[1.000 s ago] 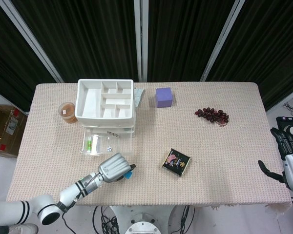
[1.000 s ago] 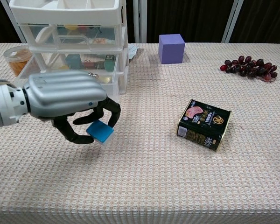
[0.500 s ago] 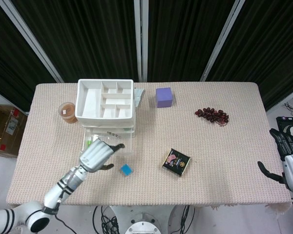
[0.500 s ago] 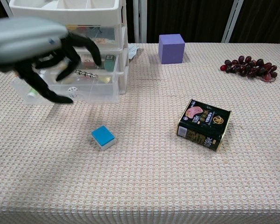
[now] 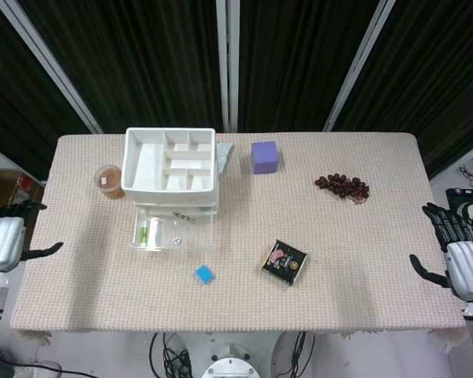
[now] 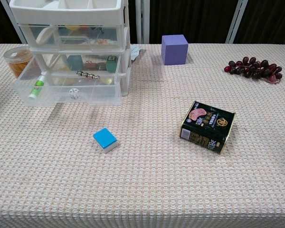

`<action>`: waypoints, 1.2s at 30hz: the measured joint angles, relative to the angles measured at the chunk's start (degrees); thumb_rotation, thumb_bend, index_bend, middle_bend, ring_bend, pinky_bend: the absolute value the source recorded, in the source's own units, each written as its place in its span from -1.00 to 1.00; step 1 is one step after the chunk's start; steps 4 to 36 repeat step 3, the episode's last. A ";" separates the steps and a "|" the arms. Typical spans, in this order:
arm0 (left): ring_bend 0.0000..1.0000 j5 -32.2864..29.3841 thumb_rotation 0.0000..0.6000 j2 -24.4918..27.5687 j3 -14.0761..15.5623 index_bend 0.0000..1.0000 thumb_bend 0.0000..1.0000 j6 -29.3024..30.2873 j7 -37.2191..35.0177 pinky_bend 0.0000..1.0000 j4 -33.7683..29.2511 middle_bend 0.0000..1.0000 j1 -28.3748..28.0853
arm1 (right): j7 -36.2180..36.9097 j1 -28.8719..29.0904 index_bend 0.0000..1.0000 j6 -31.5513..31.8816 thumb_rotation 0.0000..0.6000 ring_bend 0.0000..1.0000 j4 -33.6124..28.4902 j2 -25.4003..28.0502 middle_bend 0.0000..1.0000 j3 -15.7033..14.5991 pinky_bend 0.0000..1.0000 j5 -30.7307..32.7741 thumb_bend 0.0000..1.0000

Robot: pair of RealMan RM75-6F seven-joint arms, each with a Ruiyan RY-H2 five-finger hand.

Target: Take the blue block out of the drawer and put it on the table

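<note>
The blue block (image 6: pixel 106 139) is lying free on the surface (image 6: pixel 147 190), near of the open drawer (image 6: pixel 71 90). Both the left robot hand (image 5: pixel 6 239) and right robot hand (image 5: pixel 457 260) are hanging off the surface's edges, fingers apart, holding nothing. The task is appearing complete.

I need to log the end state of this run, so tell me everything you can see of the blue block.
The blue block is a small, squat, square-topped piece with a bright blue top and paler, whitish sides. It lies flat on the woven tablecloth, turned at an angle to the table edge, in front of the open bottom drawer and left of the dark tin. Nothing touches it but the cloth; no robot hand is near it.
</note>
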 measured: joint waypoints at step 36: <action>-0.48 1.75 0.49 -0.43 1.46 -0.44 -0.85 3.87 -1.07 -0.47 0.30 -0.50 3.55 | -0.27 -0.42 -1.00 0.94 1.00 -1.00 0.54 -1.20 -0.96 0.09 -1.00 0.30 -0.42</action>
